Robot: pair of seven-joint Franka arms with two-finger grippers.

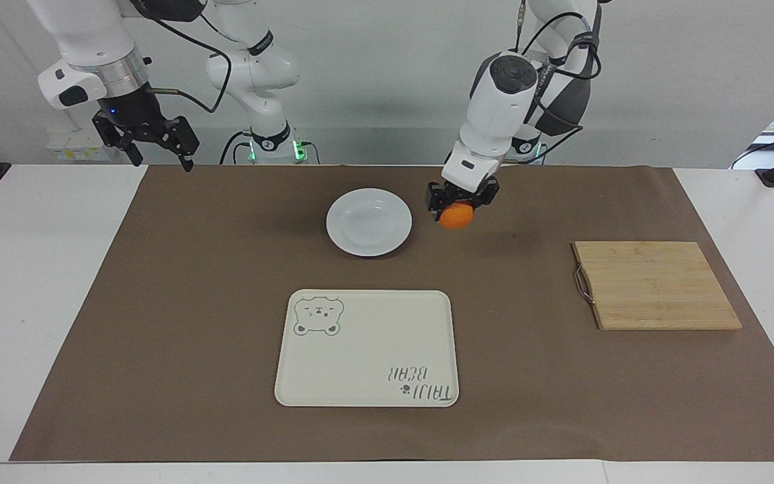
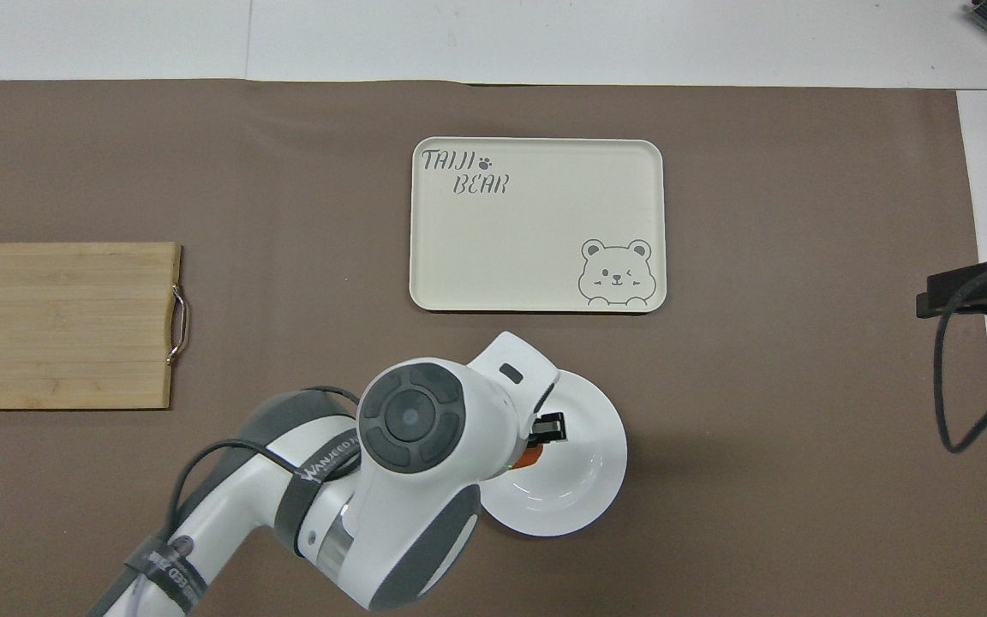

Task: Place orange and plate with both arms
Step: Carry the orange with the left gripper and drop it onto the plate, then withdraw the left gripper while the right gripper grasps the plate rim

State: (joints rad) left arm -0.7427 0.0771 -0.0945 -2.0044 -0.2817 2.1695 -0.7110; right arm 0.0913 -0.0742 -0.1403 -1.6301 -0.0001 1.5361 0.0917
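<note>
One small bright-orange orange (image 1: 455, 216) hangs clamped in the left gripper (image 1: 459, 204) above the brown mat, just beside the plate (image 1: 368, 222) toward the left arm's end of the table; in the facing view the round, glossy white plate lies at about nine o'clock from the fruit, so the carry looks nearly done. From overhead the gripper already overlaps the plate's rim, though it is raised. At ten o'clock of the plate the right gripper (image 1: 156, 144) waits, fingers wide and empty, over the mat's side edge
</note>
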